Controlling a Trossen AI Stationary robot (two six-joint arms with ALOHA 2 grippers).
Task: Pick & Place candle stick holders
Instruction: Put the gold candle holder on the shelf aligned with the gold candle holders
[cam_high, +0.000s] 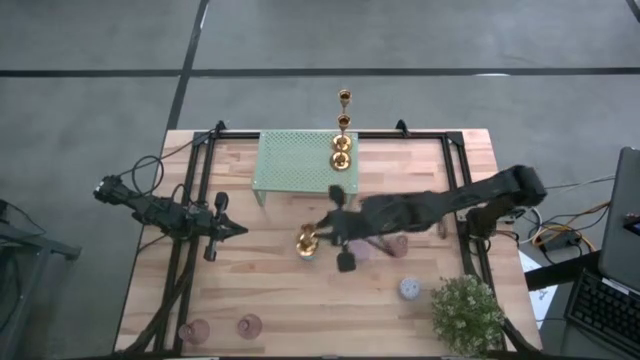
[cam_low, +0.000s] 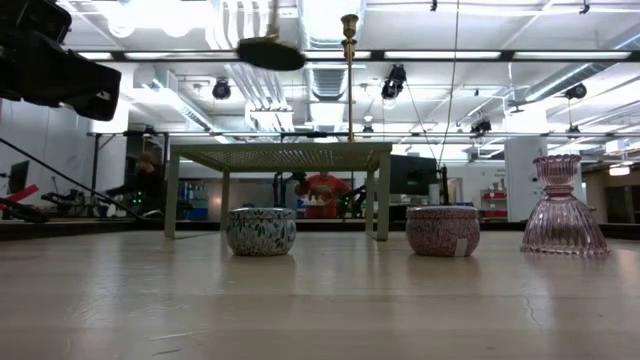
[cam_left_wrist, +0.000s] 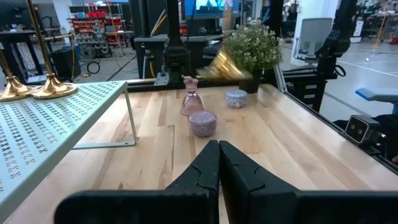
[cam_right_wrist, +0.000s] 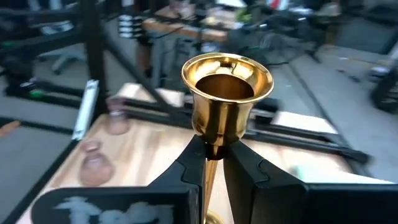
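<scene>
Nearest the front edge of the tabletop (cam_high: 300, 300) in your high view sit two translucent pink glass holders (cam_high: 249, 325), side by side at the left corner, and the bushy potted plant (cam_high: 466, 312) at the right corner. Just left of the plant lies a squat pale blue round holder (cam_high: 410, 289). Farther in, right of centre, a squat pink round holder (cam_high: 399, 246) and another pink glass holder (cam_high: 362, 250) show partly under the right arm.

Your right end effector (cam_right_wrist: 213, 163) is over the middle of the tabletop, its fingers clamped on the stem of a shiny gold candle stick holder (cam_right_wrist: 226, 92) just below the cup. From above, that holder appears at the arm's tip, in front of the mint-green perforated rack (cam_high: 300, 160). In the low view its round base (cam_low: 271, 53) hangs in the air, above the level of the rack's top.

Your left end effector (cam_left_wrist: 219, 163) hovers over the left part of the tabletop, pointing toward the centre, with its fingers pressed together and nothing between them.

At the back, the rack carries two more gold candle stick holders (cam_high: 342, 150) near its right edge, standing upright just beside each other.

Beyond the tabletop, the low view shows a person in a red top (cam_low: 322, 190) in the room.
</scene>
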